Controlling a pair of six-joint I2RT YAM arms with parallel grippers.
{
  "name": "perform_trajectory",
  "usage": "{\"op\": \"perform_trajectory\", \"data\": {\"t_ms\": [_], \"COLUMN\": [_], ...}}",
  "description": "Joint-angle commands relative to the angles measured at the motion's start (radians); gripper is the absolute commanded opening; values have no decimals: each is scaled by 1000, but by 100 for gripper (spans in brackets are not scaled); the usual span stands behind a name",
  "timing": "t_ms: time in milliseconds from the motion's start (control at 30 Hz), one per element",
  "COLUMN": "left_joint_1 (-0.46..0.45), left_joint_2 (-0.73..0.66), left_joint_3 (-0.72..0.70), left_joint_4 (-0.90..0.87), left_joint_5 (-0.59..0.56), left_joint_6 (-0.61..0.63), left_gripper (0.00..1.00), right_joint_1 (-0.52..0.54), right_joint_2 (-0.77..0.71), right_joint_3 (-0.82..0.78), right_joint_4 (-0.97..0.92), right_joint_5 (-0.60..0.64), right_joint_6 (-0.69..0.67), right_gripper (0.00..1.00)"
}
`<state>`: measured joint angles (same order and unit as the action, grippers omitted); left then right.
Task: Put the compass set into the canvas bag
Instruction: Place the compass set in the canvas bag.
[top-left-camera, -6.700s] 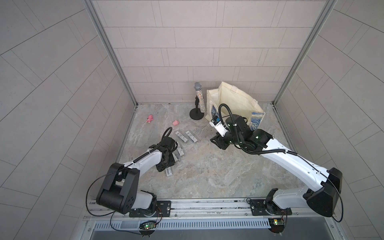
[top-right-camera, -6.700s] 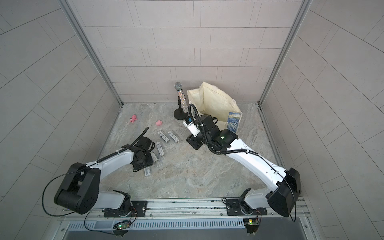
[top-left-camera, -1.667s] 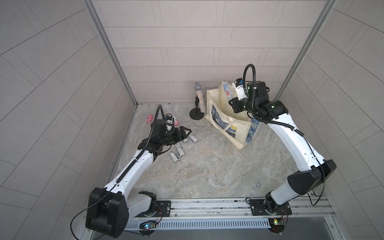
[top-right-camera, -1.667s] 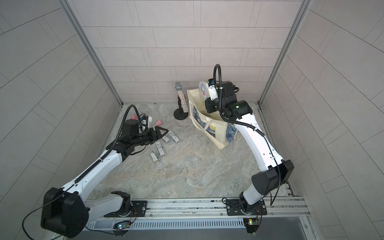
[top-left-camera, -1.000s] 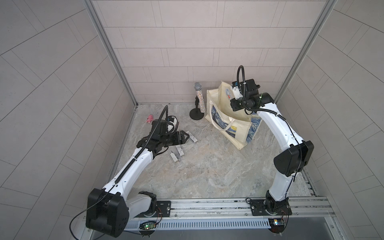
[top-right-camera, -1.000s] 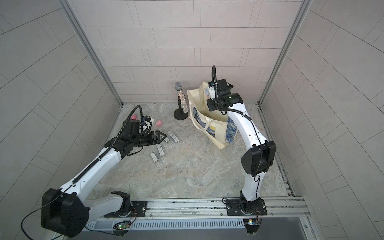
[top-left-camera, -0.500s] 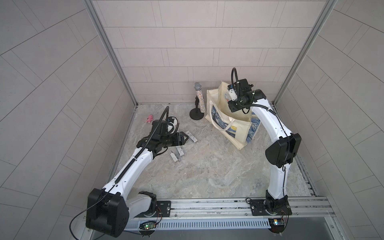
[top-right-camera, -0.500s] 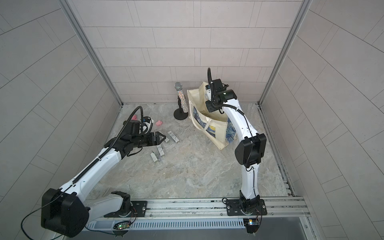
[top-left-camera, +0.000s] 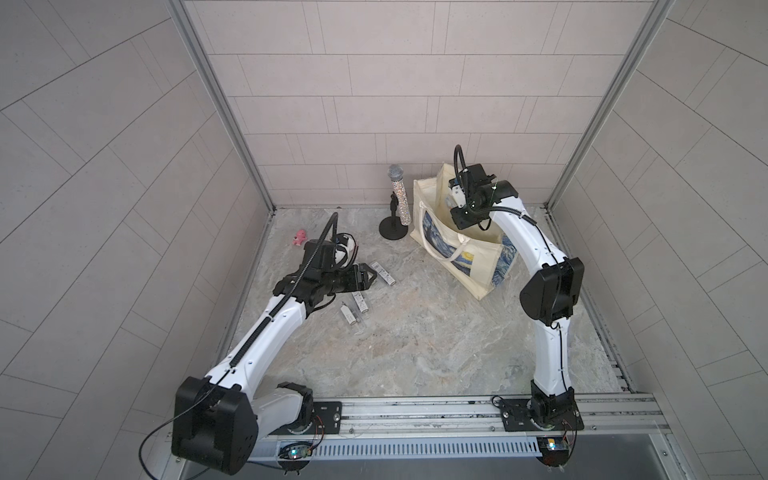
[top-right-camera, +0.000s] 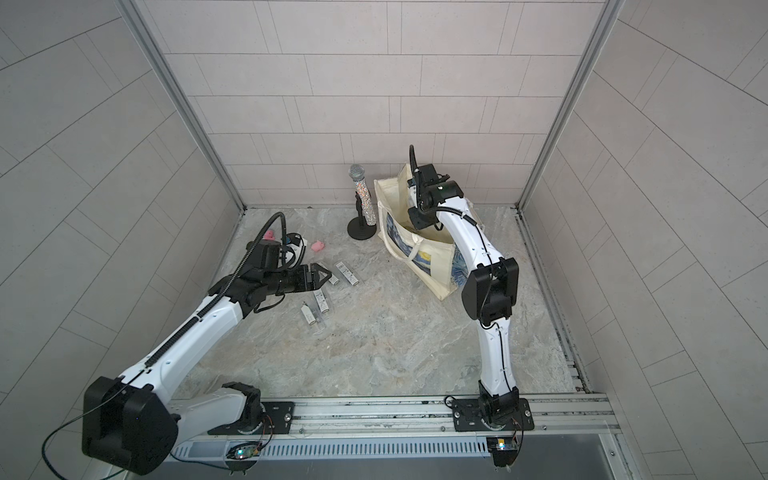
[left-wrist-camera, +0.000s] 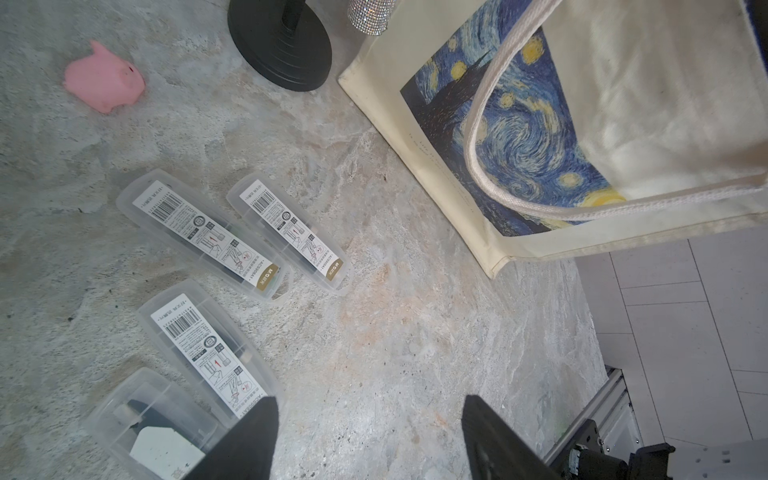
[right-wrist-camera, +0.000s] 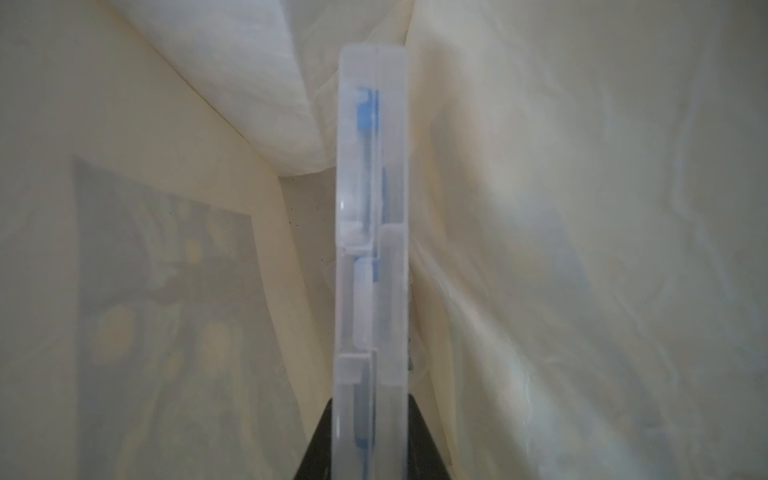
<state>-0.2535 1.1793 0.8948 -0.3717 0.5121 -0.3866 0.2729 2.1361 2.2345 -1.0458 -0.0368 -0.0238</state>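
One compass set (right-wrist-camera: 371, 257) stands on edge in the right gripper (right-wrist-camera: 371, 415). The gripper's black fingers (right-wrist-camera: 322, 449) are clamped on the case's near end, and the rest juts out ahead of them. It is down inside the canvas bag (right-wrist-camera: 582, 208), with cream cloth close on every side. Only the right wrist view shows that grip. In both top views the bag's wall and the arm hide it, and I see merely the wrist over the open mouth. The case is slim clear plastic with blue parts inside. The bag stands near the back wall, its starry blue-and-yellow print facing outward. Just beside it is a glittery microphone (top-left-camera: 397, 195) on a black stand. Well apart, the left gripper (left-wrist-camera: 368, 411) hangs with jaws apart and empty above four more labelled cases (left-wrist-camera: 203, 232) on the marble floor (left-wrist-camera: 415, 332). A pink pig toy (left-wrist-camera: 104, 87) lies beyond them.
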Motion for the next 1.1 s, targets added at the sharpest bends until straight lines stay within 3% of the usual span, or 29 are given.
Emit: {"op": "perform_trajectory", "data": {"t_ms": [0, 1067], "left_joint_1": [7, 13], "left_joint_2": [-10, -16], "left_joint_3": [-2, -16], "left_joint_4": [8, 27], "left_joint_5": [-1, 2], "left_joint_6": [1, -17], "left_gripper": [75, 75], "right_joint_1": [-9, -20], "right_joint_2": [7, 169], "right_joint_3": [20, 63], "right_joint_4": [-20, -106], "right_joint_5": [29, 90], "right_joint_6": [-15, -5], "right_gripper": [0, 0]}}
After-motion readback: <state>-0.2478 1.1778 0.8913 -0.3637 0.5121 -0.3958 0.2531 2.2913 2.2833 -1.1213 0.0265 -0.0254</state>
